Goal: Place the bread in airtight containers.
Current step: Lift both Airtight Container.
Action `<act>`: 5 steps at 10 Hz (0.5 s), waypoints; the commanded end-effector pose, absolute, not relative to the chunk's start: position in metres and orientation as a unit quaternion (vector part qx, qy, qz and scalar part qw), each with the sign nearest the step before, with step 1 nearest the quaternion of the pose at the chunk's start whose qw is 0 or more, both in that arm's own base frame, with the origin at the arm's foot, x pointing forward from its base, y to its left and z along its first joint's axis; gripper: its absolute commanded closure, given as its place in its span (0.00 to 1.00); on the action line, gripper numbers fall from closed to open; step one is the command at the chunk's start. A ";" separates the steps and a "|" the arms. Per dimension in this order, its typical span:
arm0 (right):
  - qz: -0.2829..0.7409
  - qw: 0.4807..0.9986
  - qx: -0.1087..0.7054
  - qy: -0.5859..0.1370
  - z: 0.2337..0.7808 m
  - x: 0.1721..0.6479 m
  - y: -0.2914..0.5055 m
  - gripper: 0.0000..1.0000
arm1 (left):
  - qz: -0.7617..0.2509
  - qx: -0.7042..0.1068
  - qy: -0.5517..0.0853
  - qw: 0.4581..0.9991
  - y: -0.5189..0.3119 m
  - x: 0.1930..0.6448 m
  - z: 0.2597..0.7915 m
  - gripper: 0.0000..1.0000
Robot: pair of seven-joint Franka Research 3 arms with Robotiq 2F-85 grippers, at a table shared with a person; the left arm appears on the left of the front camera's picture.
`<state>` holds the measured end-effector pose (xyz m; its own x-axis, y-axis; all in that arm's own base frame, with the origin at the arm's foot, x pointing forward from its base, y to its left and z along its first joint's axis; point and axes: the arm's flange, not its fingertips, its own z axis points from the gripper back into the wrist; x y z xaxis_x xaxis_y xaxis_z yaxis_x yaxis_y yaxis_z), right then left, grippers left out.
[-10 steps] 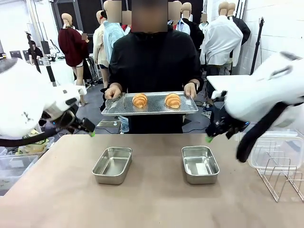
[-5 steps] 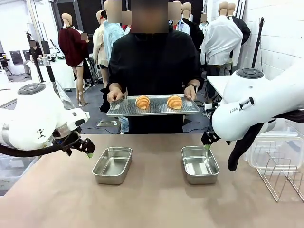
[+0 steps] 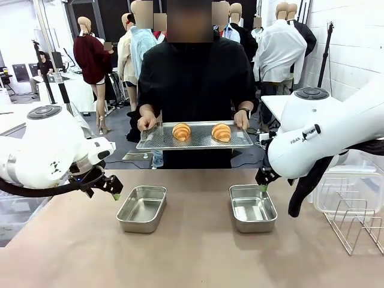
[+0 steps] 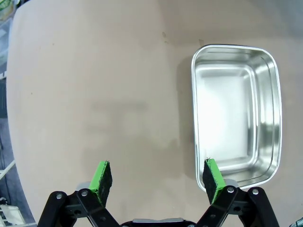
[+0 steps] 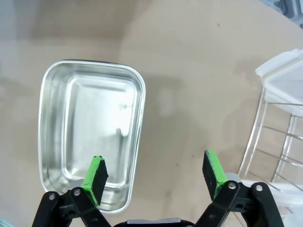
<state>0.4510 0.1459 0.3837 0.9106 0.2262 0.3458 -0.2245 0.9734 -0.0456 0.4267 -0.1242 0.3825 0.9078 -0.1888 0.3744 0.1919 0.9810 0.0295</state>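
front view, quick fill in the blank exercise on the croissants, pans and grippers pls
1. The person holds a metal tray carrying ____ croissants.
2. The left pan and the right pan on the table are both ____.
3. The left gripper and the right gripper both have their jaws ____.
4. The wire rack stands on the robot's ____ side of the table.

Missing words: two; empty; open; right
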 end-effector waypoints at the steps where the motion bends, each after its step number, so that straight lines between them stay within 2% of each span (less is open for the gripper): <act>1: 0.112 0.980 0.009 -0.163 0.388 0.458 0.157 0.00 | -0.113 -0.008 -0.167 0.979 -0.143 0.459 0.376 0.00; 3: 0.107 0.982 0.023 -0.156 0.387 0.467 0.162 0.00 | -0.113 -0.005 -0.154 0.982 -0.156 0.495 0.355 0.00; 5: 0.102 0.985 0.019 -0.134 0.378 0.473 0.165 0.00 | -0.097 -0.003 -0.140 0.985 -0.155 0.510 0.336 0.00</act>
